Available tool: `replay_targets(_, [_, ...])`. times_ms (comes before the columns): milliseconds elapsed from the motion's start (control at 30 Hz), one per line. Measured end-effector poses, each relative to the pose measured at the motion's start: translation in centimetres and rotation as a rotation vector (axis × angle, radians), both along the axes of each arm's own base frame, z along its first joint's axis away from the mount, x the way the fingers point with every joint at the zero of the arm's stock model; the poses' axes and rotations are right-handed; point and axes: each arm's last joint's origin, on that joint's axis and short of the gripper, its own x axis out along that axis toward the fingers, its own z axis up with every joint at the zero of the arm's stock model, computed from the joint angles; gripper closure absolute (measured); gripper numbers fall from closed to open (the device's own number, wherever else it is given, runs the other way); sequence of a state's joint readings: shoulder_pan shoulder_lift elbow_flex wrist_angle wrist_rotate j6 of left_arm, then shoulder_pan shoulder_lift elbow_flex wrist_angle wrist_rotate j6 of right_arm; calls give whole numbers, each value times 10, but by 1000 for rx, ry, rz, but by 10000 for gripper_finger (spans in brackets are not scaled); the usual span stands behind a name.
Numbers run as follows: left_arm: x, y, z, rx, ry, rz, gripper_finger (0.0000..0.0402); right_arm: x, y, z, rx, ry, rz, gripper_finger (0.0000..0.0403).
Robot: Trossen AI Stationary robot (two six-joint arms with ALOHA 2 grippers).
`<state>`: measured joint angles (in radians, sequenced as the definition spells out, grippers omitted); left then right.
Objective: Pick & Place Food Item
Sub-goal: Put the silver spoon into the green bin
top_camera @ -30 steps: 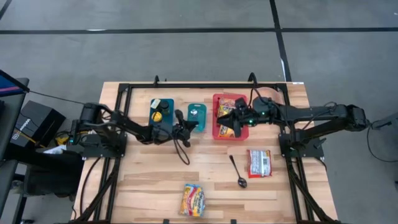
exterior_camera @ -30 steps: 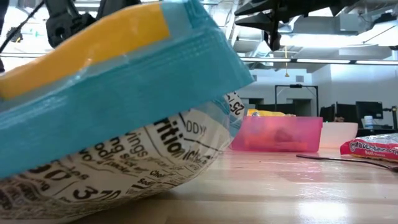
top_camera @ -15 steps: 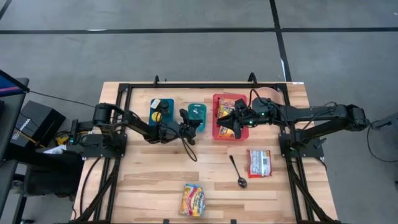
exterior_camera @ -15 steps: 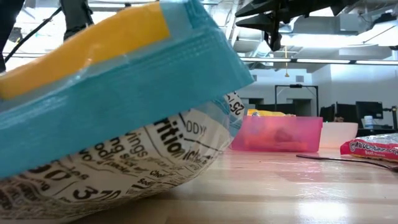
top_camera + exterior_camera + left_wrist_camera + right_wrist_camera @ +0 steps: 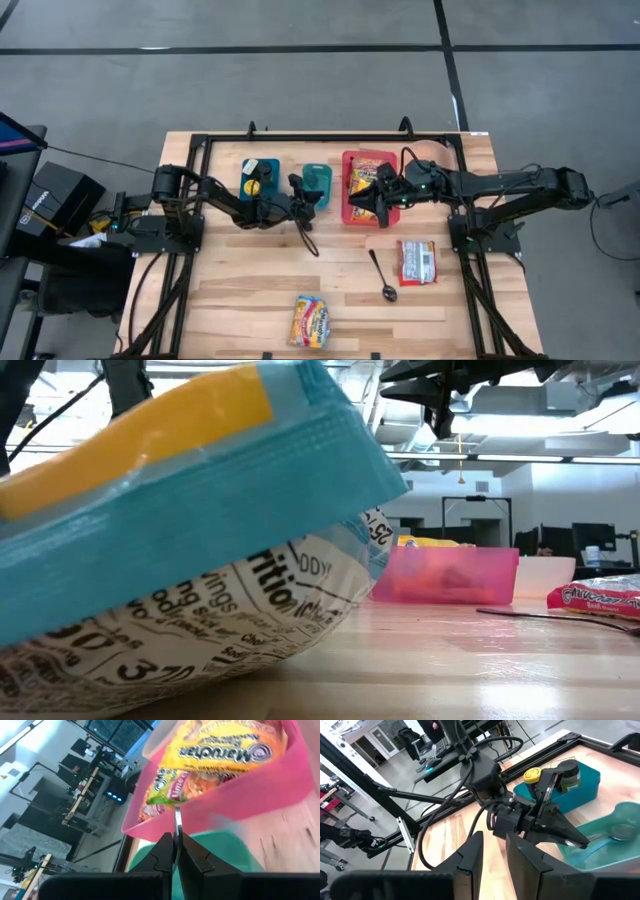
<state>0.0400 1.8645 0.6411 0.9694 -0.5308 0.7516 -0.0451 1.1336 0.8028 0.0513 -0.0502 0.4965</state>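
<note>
Currently, as I read it:
Left gripper [image 5: 312,198]: fingers together on a spoon handle [image 5: 177,827], over the teal dish [image 5: 318,181].
Right gripper [image 5: 372,203]: parted, at the pink bin [image 5: 350,200].
Noodle packets [image 5: 215,760]: inside that bin.

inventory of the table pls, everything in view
table: 1, light wood, under both arms
teal bin: 1, back left
yellow-capped item: 1, in teal bin
dark jar: 1, in teal bin
teal tray: 1, back centre
tray spoon: 1, metal, bowl end in teal tray
pink bin: 1, right of the tray
noodle packets: at least 2, one yellow, one green and orange, in pink bin
loose spoon: 1, dark, front right
red packet: 1, right of loose spoon
yellow-and-teal packet: 1, front edge
left gripper: shut on tray spoon's handle
right gripper: open, at pink bin
</note>
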Motion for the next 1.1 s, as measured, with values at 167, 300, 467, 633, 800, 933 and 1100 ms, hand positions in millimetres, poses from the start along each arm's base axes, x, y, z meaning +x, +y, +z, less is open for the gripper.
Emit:
replay_targets(167, [-1,0,-2,0,31,-8,394,0,0,0,0,0,0,324])
replay_targets(300, [-1,0,-2,0,32,-8,393,0,0,0,0,0,0,324])
replay_targets(467, [0,-1,-3,-8,35,-33,389,0,0,0,0,0,0,324])
replay_targets(633, [0,-2,-3,-20,36,-65,381,0,0,0,0,-1,0,324])
replay_targets(800, [0,-2,-3,-20,36,-65,374,0,0,0,0,0,0,323])
replay_targets(933, [0,-2,-3,-20,35,-65,366,0,0,0,0,0,0,324])
replay_targets(1100, [0,-2,-3,-19,34,-64,347,0,0,0,0,0,0,324])
